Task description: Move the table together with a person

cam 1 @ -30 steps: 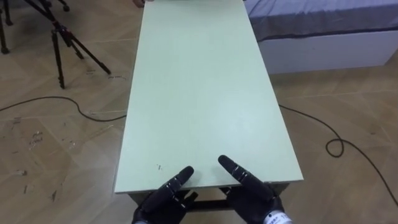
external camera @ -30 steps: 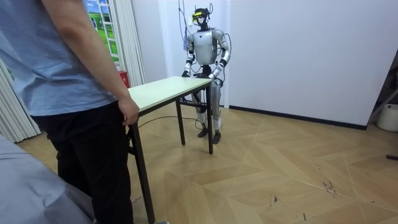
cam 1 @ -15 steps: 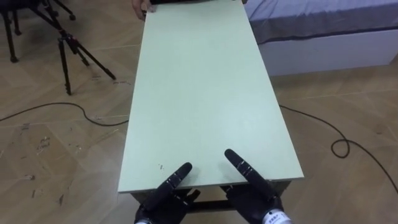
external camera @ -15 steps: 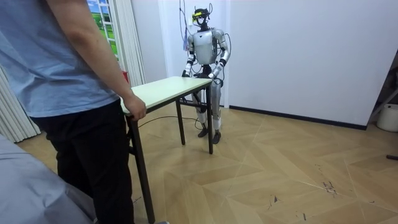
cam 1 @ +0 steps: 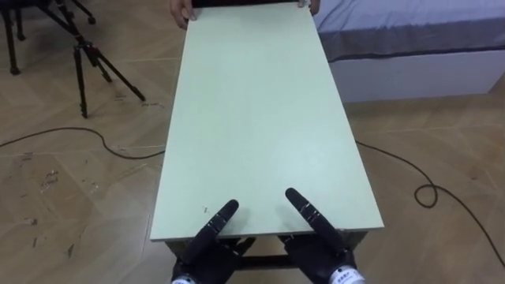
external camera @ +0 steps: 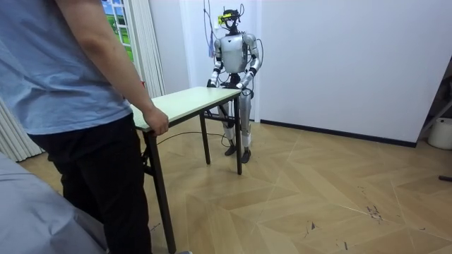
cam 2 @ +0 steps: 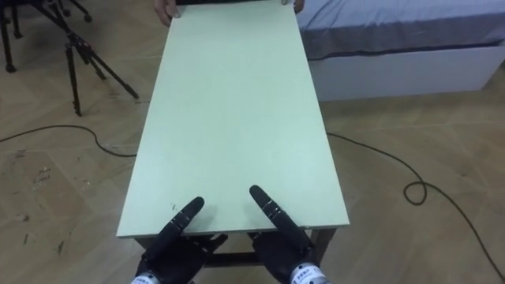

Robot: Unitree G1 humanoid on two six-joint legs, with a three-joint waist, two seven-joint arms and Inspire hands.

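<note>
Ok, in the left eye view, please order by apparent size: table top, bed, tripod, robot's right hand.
1. Table top, by far the largest.
2. Bed, partly cut off by the picture's edge.
3. Tripod and right hand look about alike. The hand is nearest the camera, so I leave them unranked.

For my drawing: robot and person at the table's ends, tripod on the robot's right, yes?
No. The tripod stands on the robot's left of the table; the left eye view shows it. The rest is right.
</note>
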